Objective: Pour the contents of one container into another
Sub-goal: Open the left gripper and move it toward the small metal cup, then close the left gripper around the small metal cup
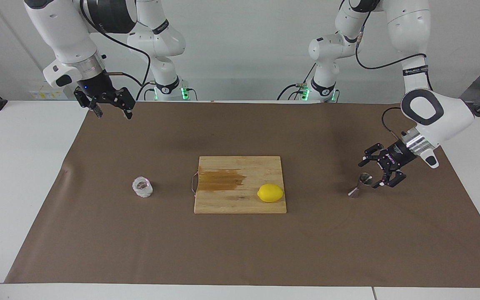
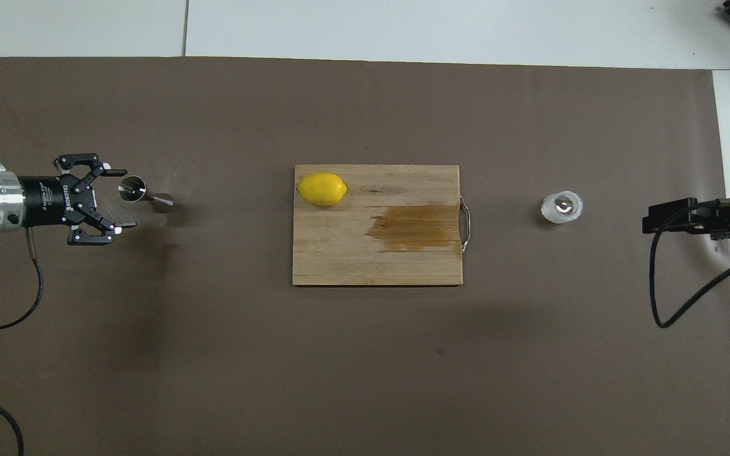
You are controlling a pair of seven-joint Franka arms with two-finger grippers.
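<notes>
While the right end effector [image 1: 111,109] waits raised, fingers spread, the left end effector [image 2: 121,198], fingers apart, sits around the top of the small shiny steel hourglass jigger [image 2: 144,194], not clamped. The small faceted clear glass cup [image 2: 562,207] stands on the brown-covered surface [image 2: 365,354], at 3 o'clock from the wooden cutting board [image 2: 339,253] overhead; a yellow lemon [image 2: 321,189] lies on it.

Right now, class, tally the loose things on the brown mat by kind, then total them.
Clear faceted glass cup: 1
Shiny steel hourglass jigger: 1
Yellow lemon: 1
Wooden cutting board with metal handle: 1
Total: 4
</notes>
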